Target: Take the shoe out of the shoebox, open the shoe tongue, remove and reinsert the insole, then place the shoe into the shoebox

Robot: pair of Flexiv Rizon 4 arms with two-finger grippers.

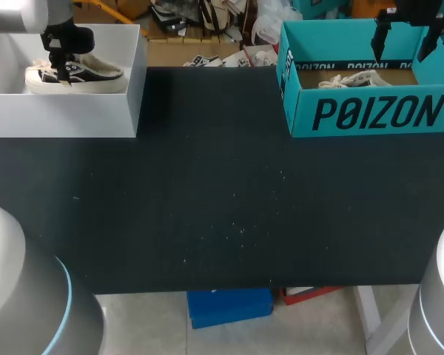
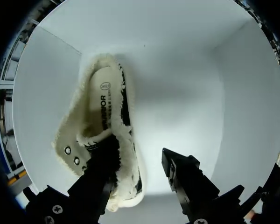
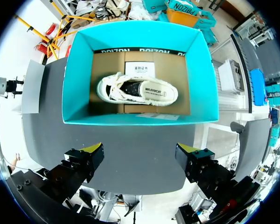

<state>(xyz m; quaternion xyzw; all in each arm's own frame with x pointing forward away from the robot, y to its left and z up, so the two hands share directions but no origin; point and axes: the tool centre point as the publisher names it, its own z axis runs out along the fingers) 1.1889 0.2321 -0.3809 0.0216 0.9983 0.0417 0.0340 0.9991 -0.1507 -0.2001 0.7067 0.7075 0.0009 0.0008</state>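
Table (image 1: pixel 207 207) edge carries white box (image 1: pixel 59 117), teal shoebox (image 1: pixel 370 115); left claw (image 2: pixel 140 154) closing, right claw (image 3: pixel 140 150) released.

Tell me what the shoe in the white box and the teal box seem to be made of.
The shoe looks like textile: fuzzy cream fleece-like trim round the opening, a dark upper, shiny eyelets that may be metal. The teal box looks like cardboard: matte teal walls, plain brown floor inside, crisp folded corners.
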